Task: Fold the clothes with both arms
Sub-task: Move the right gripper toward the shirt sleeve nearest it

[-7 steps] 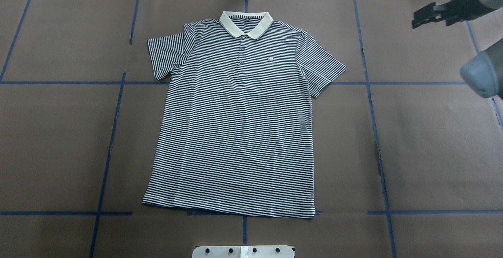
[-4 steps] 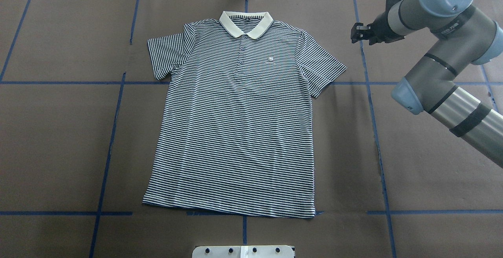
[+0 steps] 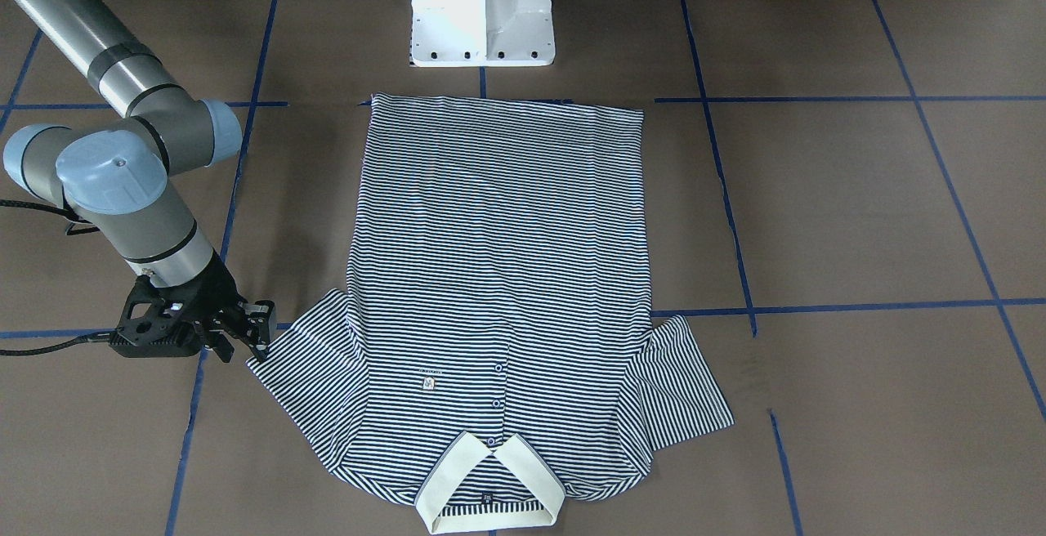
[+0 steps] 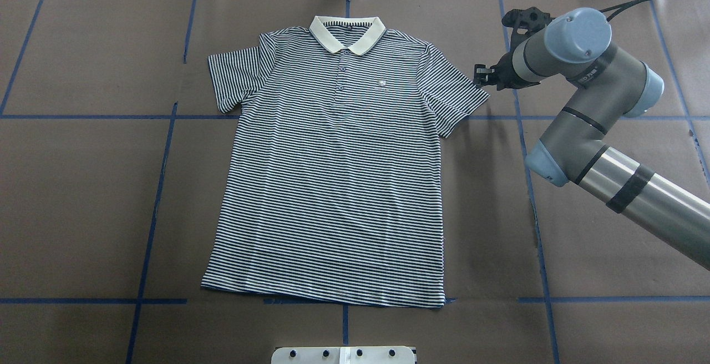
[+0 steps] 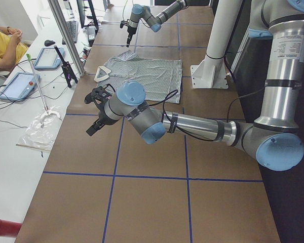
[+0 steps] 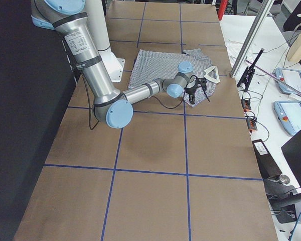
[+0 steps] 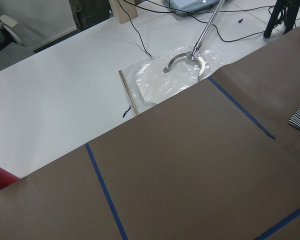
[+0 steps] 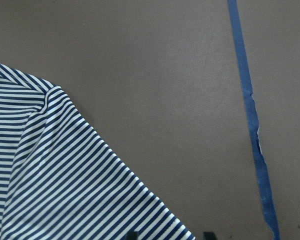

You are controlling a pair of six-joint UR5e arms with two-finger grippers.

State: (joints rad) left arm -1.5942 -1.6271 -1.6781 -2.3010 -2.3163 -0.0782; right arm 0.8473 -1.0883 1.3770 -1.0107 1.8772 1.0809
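While polo shirt (image 4: pixel 338 175) lies flat, right fingers (image 4: pixel 482 69) spread, empty, apparently just over sleeve corner (image 8: pixel 160 212).

Bright, even light from above; all 6 views look sharp. A soft, faint shadow lies on the counter (image 4: pixel 83 197) just beside the right gripper (image 4: pixel 477 75).

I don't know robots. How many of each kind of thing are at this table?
Striped polo shirt: 1
Robot arms: 2, the right arm and the left arm
White pedestal base: 1
Total: 4
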